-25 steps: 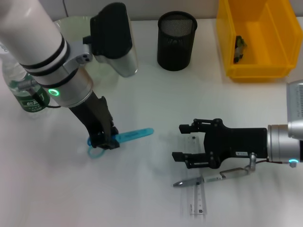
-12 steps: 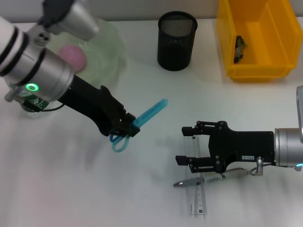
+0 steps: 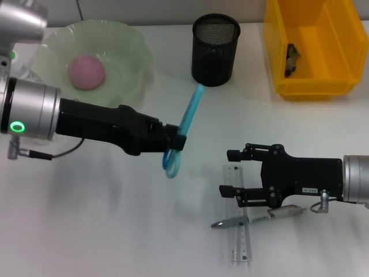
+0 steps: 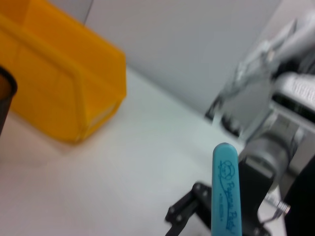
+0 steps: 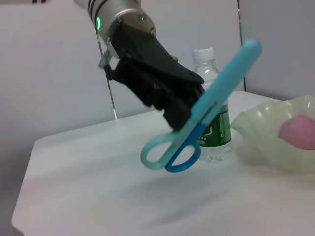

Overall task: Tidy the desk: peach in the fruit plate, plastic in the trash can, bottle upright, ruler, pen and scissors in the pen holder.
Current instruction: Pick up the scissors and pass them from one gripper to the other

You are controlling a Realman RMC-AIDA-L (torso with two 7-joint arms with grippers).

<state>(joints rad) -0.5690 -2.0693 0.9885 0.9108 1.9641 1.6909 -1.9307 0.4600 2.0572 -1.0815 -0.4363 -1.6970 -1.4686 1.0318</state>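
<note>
The step in hand is the stowing of the scissors; the left end effector is closed on them just above the handle loops, clear of the counter, with the capped blade tilted up and away toward the pen holder, its tip near that cup's base in the head view but not over its mouth. The right end effector hangs just above the ruler and the pen, fingers parted and holding nothing; both items lie on the counter, the pen crossing the ruler. The peach already sits in the fruit plate; the bottle stands upright beside the plate in the right wrist view; something small and dark lies in the yellow bin, though whether it is the plastic cannot be told.

The next move, by judgement, calls for carrying the scissors higher and over the holder's rim, turning them nearer to vertical, then letting go so that they drop inside without tipping the light mesh cup; ruler and pen are not yet stowed.

Writing: a dark script runs along the blue blade cover in the left wrist view, too blurred to read; the bottle's green label carries marks that cannot be made out.
</note>
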